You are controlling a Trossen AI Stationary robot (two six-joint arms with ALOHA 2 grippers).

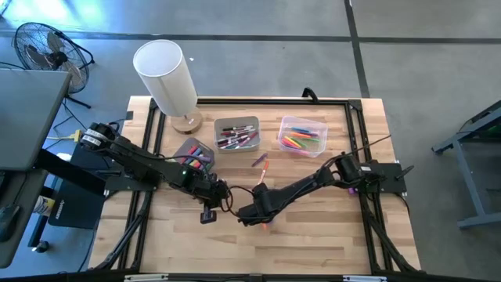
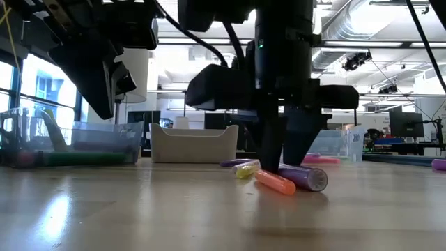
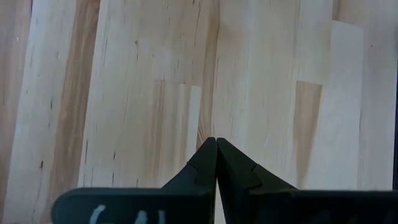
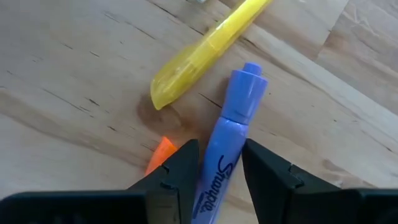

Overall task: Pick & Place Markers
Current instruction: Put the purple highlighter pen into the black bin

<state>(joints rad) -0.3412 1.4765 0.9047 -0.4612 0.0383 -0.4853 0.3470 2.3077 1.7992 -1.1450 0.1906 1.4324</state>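
Task partly done by the look of it: grey bin and clear bin at table's far side both hold markers. Loose ones left mid-table: purple marker, yellow marker, orange marker. Right gripper down at tabletop, jaws narrow, straddling purple marker, can't tell if gripped yet. Yellow & orange lie close, may get bumped. Left gripper beside it over bare wood, jaws closed, empty. White cylinder at far edge, clear of work

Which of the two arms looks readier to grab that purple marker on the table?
The right. Its gripper already has one of its fingers on each side of the purple marker. The left gripper is shut over bare wood, with no marker near.
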